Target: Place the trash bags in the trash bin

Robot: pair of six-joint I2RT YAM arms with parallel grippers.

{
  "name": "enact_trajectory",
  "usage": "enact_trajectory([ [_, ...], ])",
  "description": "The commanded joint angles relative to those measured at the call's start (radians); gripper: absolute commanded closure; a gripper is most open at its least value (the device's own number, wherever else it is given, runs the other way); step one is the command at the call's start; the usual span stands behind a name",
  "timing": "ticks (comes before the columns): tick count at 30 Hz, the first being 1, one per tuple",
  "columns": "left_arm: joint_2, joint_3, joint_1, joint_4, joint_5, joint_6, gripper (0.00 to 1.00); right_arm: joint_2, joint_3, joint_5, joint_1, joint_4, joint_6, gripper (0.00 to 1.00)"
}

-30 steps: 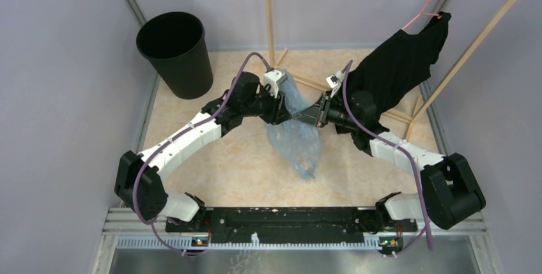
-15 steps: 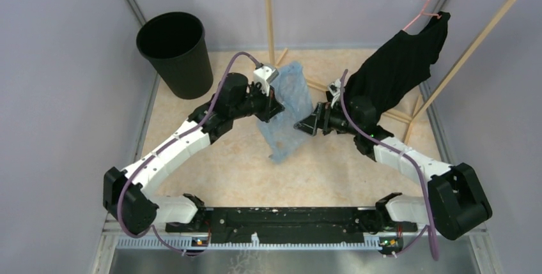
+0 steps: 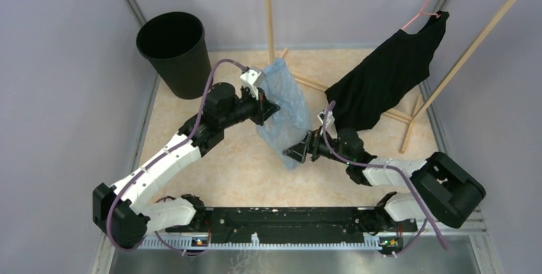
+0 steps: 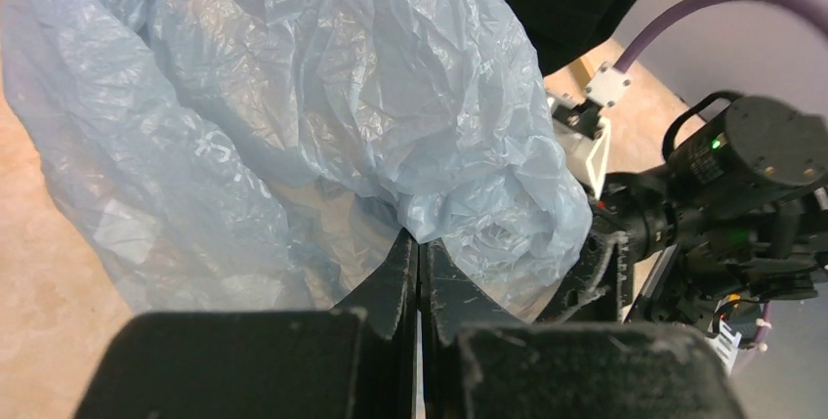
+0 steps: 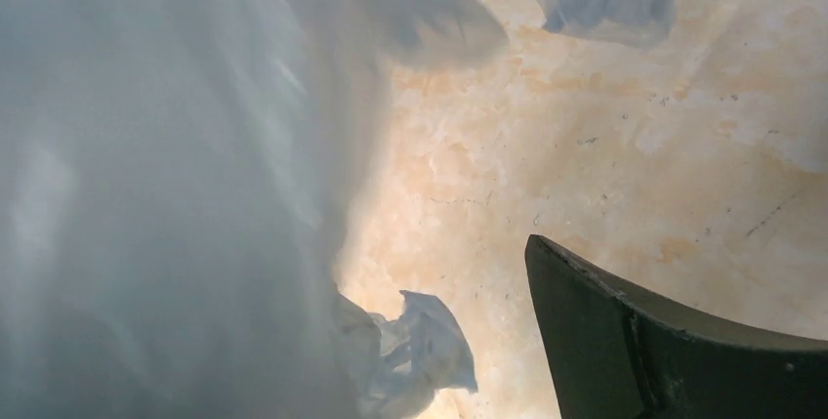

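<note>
The pale blue trash bag [image 3: 284,105] hangs crumpled over the floor at mid-scene. My left gripper [image 3: 268,106] is shut on its upper edge. In the left wrist view the black jaws meet with film pinched at their tips [image 4: 420,248], and the bag [image 4: 293,97] fills much of the left and middle of the picture. My right gripper [image 3: 295,152] stands open at the bag's lower end. The right wrist view shows one finger [image 5: 664,341] far right, with blurred film [image 5: 146,194] over the left half hiding the other. The black trash bin [image 3: 176,53] stands upright at the back left, apart from both grippers.
A black T-shirt [image 3: 383,79] hangs from a pink hanger on the wooden clothes rack [image 3: 473,41] at the back right. One rack post [image 3: 269,12] rises just behind the bag. Purple walls close in on both sides of the beige floor [image 3: 236,159].
The right gripper has opened, let go of the bag and drawn back toward the near edge. The left gripper has shut on the bag and lifted it a little.
</note>
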Motion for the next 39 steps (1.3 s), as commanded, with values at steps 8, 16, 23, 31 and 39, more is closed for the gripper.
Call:
enact_trajectory([
  [8, -0.14, -0.092, 0.006, 0.219, -0.054, -0.08, 1.0, 0.174, -0.096, 0.171, 0.12, 0.54, 0.123, 0.26],
  [16, -0.154, -0.081, 0.02, 0.215, -0.026, -0.12, 1.0, 0.386, -0.147, 0.291, 0.122, 0.596, 0.012, 0.85],
  [23, -0.071, -0.027, 0.02, 0.209, 0.195, -0.141, 1.0, 0.296, -0.076, 0.421, 0.075, 0.242, -0.134, 0.99],
  [31, 0.019, 0.058, 0.021, 0.078, 0.233, -0.091, 1.0, 0.027, -0.023, 0.417, -0.166, -0.144, -0.226, 1.0],
  [39, 0.056, 0.084, 0.02, 0.027, 0.2, -0.081, 1.0, -0.038, 0.025, 0.288, -0.238, -0.295, -0.223, 0.82],
])
